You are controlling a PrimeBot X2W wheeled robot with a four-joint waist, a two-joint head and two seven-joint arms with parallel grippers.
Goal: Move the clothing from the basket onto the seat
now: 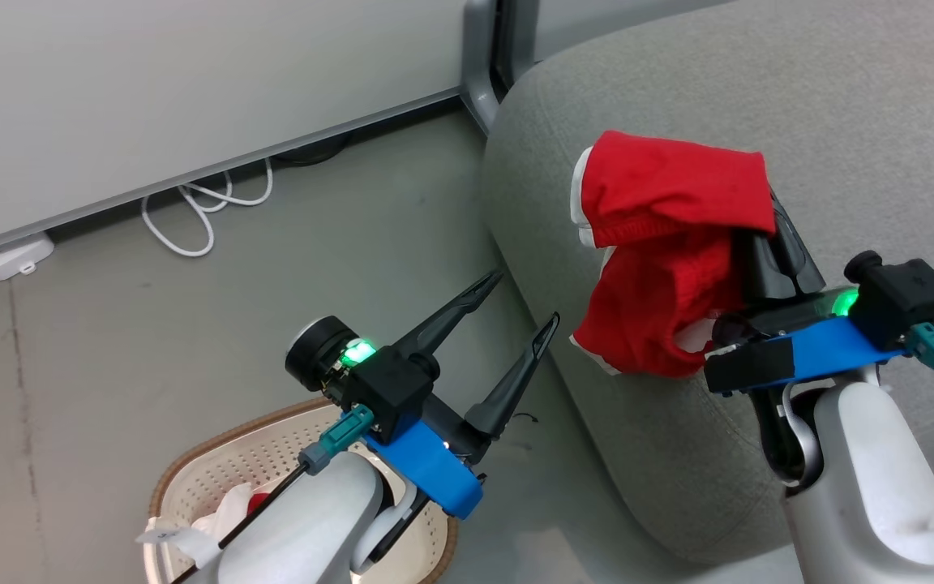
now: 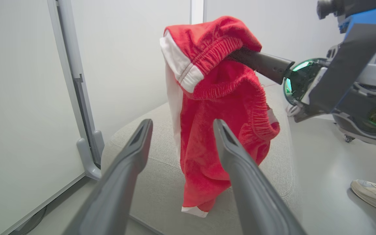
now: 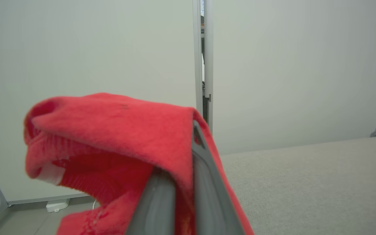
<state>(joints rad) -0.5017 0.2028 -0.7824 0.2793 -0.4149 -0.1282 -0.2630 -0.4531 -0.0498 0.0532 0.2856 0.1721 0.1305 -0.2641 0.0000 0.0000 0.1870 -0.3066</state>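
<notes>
A red garment with white trim, part of the clothing (image 1: 661, 243), hangs draped over my right gripper (image 1: 769, 237), which is shut on it above the left side of the grey seat (image 1: 856, 113). The left wrist view shows this clothing (image 2: 220, 98) dangling over the seat's (image 2: 152, 186) edge. In the right wrist view the clothing (image 3: 116, 127) covers the right gripper's (image 3: 184, 182) tips. My left gripper (image 1: 527, 298) is open and empty, above the floor between the basket (image 1: 191, 466) and the seat. More clothing (image 1: 236, 503), white and red, lies in the basket, partly hidden by my left arm.
A white cable (image 1: 199, 212) and a white power box (image 1: 14, 255) lie on the floor by the wall. A grey partition post (image 1: 479, 65) stands behind the seat's corner. A person's shoe (image 2: 374, 195) rests on the floor to the seat's right.
</notes>
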